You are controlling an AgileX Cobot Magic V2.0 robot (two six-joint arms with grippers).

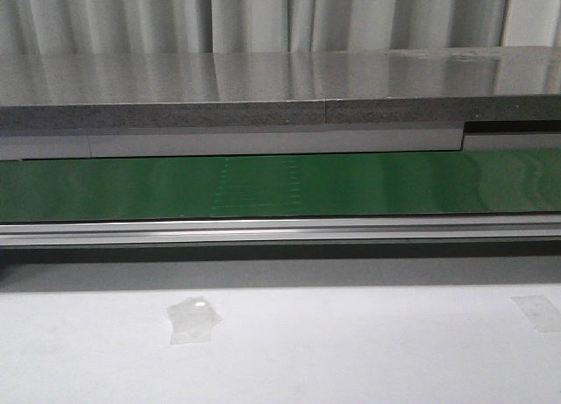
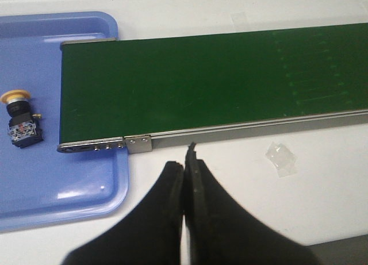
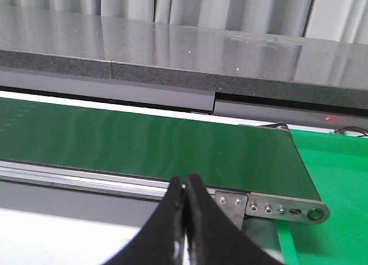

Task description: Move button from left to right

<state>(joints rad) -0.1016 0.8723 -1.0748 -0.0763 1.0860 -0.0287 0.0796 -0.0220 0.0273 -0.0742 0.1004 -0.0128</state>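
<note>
The button [image 2: 20,115], with an orange-yellow mushroom head and a black body bearing blue and red marks, lies on its side in the blue tray [image 2: 69,190] at the conveyor's left end, seen only in the left wrist view. My left gripper [image 2: 185,161] hovers over the white table beside the belt's corner bracket, well away from the button; its fingers are pressed together with nothing between them. My right gripper [image 3: 185,184] is shut and empty, near the belt's right end. Neither gripper shows in the front view.
The green conveyor belt [image 1: 280,185] runs left to right across the scene, with a metal side rail [image 1: 280,230]. A green tray [image 3: 333,179] sits past the belt's right end. Clear tape patches [image 1: 193,319] stick to the white table. A grey stone ledge [image 1: 280,97] rises behind the belt.
</note>
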